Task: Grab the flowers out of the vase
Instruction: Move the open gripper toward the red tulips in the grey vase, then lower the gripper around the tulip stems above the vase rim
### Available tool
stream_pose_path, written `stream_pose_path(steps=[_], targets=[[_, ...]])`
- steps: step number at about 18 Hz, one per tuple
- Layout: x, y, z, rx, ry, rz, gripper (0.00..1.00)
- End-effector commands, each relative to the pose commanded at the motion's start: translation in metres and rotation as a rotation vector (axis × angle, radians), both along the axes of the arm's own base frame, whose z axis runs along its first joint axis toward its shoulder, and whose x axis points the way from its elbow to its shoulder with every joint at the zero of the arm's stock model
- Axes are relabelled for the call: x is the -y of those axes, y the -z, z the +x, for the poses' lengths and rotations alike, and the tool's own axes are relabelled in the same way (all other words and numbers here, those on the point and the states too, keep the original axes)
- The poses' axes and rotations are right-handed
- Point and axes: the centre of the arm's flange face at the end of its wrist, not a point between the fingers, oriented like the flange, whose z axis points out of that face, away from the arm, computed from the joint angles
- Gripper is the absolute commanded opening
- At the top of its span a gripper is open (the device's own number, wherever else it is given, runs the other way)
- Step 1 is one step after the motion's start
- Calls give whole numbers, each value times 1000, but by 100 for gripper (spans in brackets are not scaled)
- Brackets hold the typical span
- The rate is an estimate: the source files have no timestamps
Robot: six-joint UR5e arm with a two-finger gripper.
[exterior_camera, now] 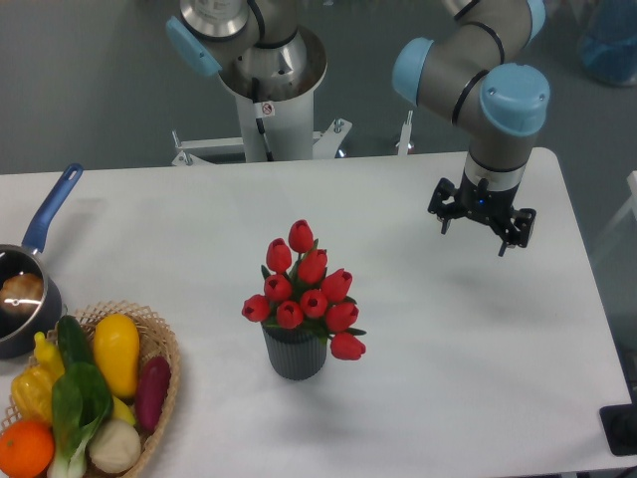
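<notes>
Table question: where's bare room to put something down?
Bare: between the vase and the right edge, below the pincer; also behind the flowers. Crowded: left corner, with saucepan and wicker basket.

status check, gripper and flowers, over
Gripper open, empty, hanging off to one side of the vase. Flowers upright in vase, untouched. Nothing in between.
</notes>
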Motion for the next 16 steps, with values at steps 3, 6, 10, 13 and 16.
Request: stream_pose_path(steps=[3, 6, 10, 13, 16], targets=[[0, 1, 0, 1, 0, 1, 100], [-3, 6, 2, 11, 2, 4, 100], [-28, 28, 29, 81, 52, 64, 100], [-54, 36, 57, 125, 109, 104, 100], [-78, 29, 74, 110, 160, 110, 100]])
